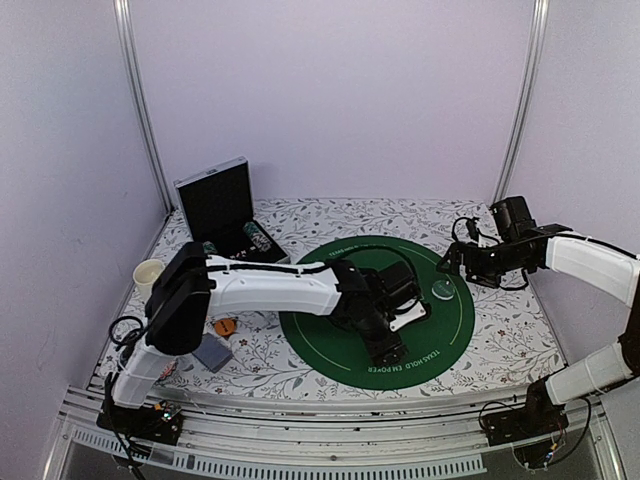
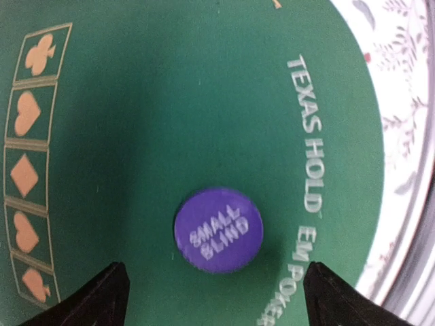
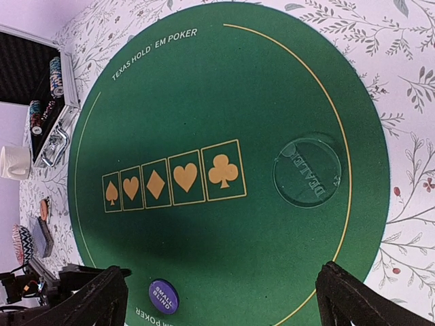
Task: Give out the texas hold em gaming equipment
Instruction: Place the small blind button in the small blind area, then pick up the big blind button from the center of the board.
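Observation:
A purple "SMALL BLIND" button (image 2: 218,229) lies flat on the green poker mat (image 2: 149,122), near its printed edge lettering. My left gripper (image 2: 217,305) is open just above it, fingers on either side and apart from it. In the top view the left gripper (image 1: 388,345) hides this button. The button also shows in the right wrist view (image 3: 163,296). A clear "DEALER" button (image 3: 307,170) lies on the mat's right part (image 1: 443,290). My right gripper (image 1: 450,263) is open and empty at the mat's far right edge. An orange button (image 1: 225,326) and blue-grey cards (image 1: 212,352) lie left of the mat.
An open black case (image 1: 218,203) with poker chips (image 1: 258,240) stands at the back left. A cream mug (image 1: 148,275) stands by the left edge. The floral tablecloth (image 1: 500,330) surrounds the mat. The left arm (image 1: 280,288) stretches across the mat's left half.

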Robot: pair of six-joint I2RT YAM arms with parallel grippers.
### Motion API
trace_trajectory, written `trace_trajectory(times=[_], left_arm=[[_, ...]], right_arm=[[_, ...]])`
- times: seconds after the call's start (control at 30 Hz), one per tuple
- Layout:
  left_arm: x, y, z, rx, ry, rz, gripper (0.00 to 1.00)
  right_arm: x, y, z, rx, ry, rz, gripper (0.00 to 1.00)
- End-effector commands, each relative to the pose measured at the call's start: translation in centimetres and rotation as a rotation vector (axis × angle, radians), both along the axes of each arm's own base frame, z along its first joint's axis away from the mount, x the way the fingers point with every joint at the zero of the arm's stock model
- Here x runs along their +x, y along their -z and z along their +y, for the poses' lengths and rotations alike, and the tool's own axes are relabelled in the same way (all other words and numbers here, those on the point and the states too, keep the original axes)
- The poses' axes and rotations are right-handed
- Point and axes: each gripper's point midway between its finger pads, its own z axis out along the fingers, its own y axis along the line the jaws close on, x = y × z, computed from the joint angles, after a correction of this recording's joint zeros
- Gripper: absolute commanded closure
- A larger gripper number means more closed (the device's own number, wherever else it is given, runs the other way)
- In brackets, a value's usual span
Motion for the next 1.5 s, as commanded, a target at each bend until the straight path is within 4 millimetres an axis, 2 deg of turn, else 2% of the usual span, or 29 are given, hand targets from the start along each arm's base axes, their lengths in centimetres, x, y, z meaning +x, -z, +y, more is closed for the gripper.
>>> trace_trajectory(times=[0.0,0.13,0.3,0.37,0.47,0.6,0.8,1.0,1.2,1.47], left_arm=[[0.8,-6.4,3.8,-0.102,-0.082,0.004,0.07],[2.8,-6.7,11.8,-0.093,-0.277,0.056,0.06],[5.9,-3.8,23.9,-0.011,-0.604,0.103,0.02],[6.7,-3.1,27.7,0.006,-0.722,0.103,0.02],[7.5,-2.6,31.7,0.016,-0.849,0.082,0.02],[7.7,-2.2,35.4,0.02,-0.974,0.065,0.02],[7.3,-1.7,38.1,-0.024,-1.071,0.061,0.03],[6.6,-0.4,37.8,-0.027,-1.046,0.121,0.18],[6.4,0.4,37.0,-0.036,-1.013,0.159,0.21],[6.2,1.5,37.4,0.008,-1.007,0.162,0.25]], right_arm=[[-0.1,-1.3,-0.1,-0.004,0.004,-0.035,0.01],[-0.2,-1.3,-0.3,-0.014,0.008,-0.038,0.01],[0.0,-1.1,0.0,-0.002,0.001,-0.039,0.01],[0.2,-1.1,0.1,0.001,-0.005,-0.038,0.01],[0.3,-1.0,0.2,0.001,-0.008,-0.035,0.01],[0.2,-1.0,0.0,-0.008,-0.008,-0.034,0.01],[0.0,-0.4,-0.1,-0.019,-0.009,-0.024,0.01],[0.1,-0.4,0.1,-0.01,-0.016,-0.027,0.01],[0.1,-0.4,0.2,-0.005,-0.018,-0.023,0.01],[0.2,-0.5,0.3,-0.004,-0.02,-0.022,0.01]])
